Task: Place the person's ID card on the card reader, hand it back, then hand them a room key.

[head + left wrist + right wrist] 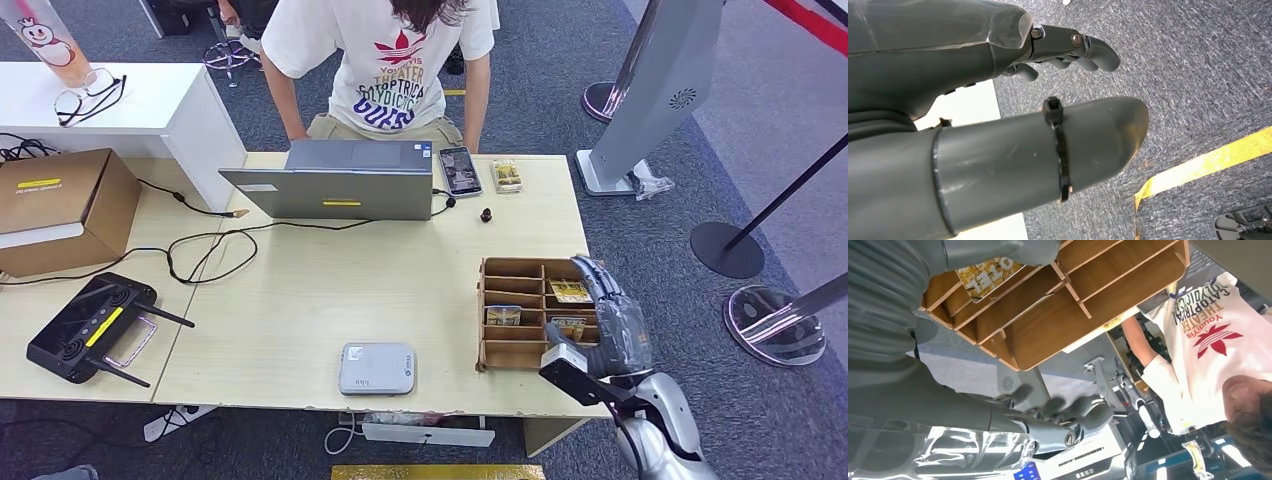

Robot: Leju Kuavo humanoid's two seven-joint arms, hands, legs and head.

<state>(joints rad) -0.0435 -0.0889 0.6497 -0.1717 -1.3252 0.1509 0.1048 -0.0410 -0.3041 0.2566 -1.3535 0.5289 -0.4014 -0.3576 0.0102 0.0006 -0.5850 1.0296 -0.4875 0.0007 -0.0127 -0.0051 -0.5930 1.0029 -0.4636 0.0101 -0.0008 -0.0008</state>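
Note:
A grey card reader lies near the table's front edge. To its right stands a wooden organizer holding gold-patterned room key cards. My right hand hovers over the organizer's right side with fingers stretched out, holding nothing. In the right wrist view that right hand is spread beside the compartments, and its thumb lies over a key card marked HOTEL. Another patterned card lies by a phone in front of the person. My left hand hangs over carpet, holding nothing.
A laptop sits at the far edge with cables trailing left. A cardboard box and a black controller occupy the left table. Stanchion bases and a kiosk stand to the right.

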